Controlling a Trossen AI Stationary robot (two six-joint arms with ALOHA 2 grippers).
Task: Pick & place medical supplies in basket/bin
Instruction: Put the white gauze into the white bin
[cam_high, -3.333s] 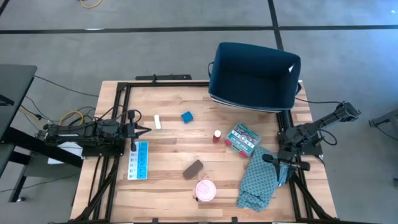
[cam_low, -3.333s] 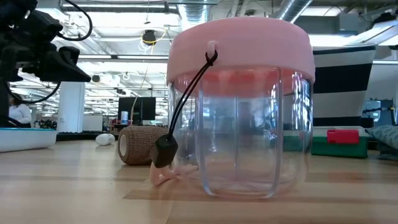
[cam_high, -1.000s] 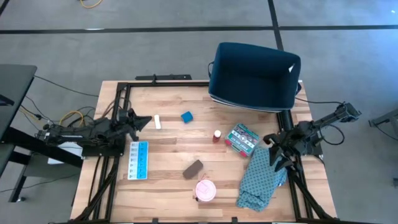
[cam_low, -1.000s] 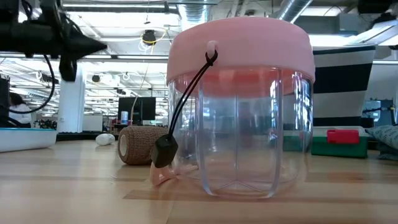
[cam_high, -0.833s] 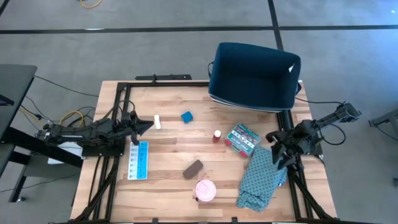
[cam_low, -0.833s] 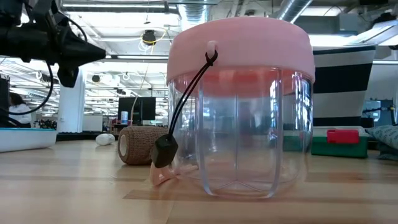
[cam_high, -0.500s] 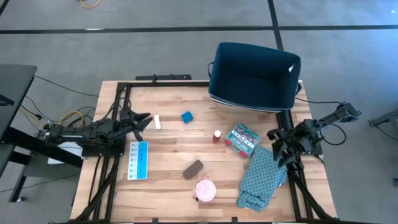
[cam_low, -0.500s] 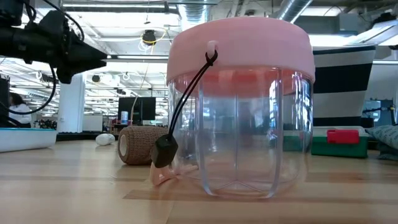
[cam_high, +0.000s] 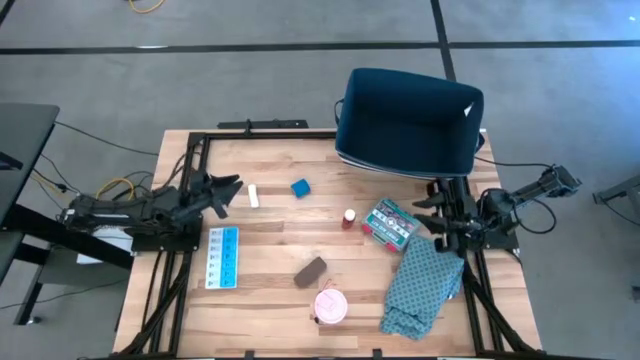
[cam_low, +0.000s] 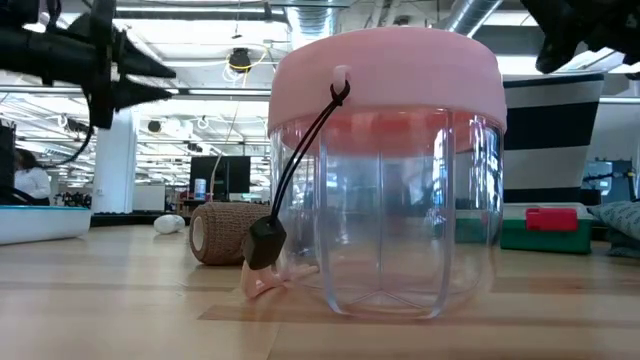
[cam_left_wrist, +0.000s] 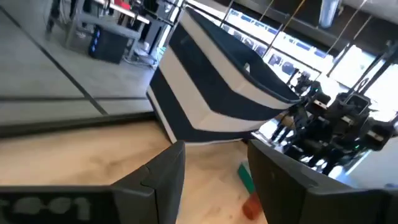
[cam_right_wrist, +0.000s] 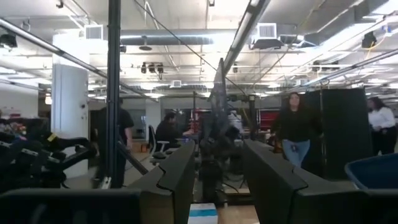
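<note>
My left gripper (cam_high: 227, 195) hovers open at the table's left edge, near the white tube (cam_high: 254, 196) and above the light-blue pill organizer (cam_high: 223, 257). My right gripper (cam_high: 424, 216) hovers open at the right edge, between the green-red box (cam_high: 390, 222) and the teal cloth (cam_high: 420, 285). A blue cube (cam_high: 300, 188), red bottle (cam_high: 349, 217), brown oblong (cam_high: 311, 271) and pink-lidded clear jar (cam_high: 330, 306) rest on the wood. The navy basket (cam_high: 408, 122) stands at the far right. Both wrist views show fingers apart with nothing between them (cam_left_wrist: 214, 180) (cam_right_wrist: 217, 180).
The table has a black metal frame (cam_high: 270, 132) along its far and side edges. Bare wood lies in the middle between the items. In the low view the pink-lidded jar (cam_low: 385, 170) fills the foreground, with the brown roll (cam_low: 225, 233) behind it. People show in the room beyond.
My left gripper has opened from shut while hovering at the left edge. My right gripper has swung from pointing down at the teal cloth toward the near edge to pointing about level toward the table's left, its fingers staying apart. No item has moved.
</note>
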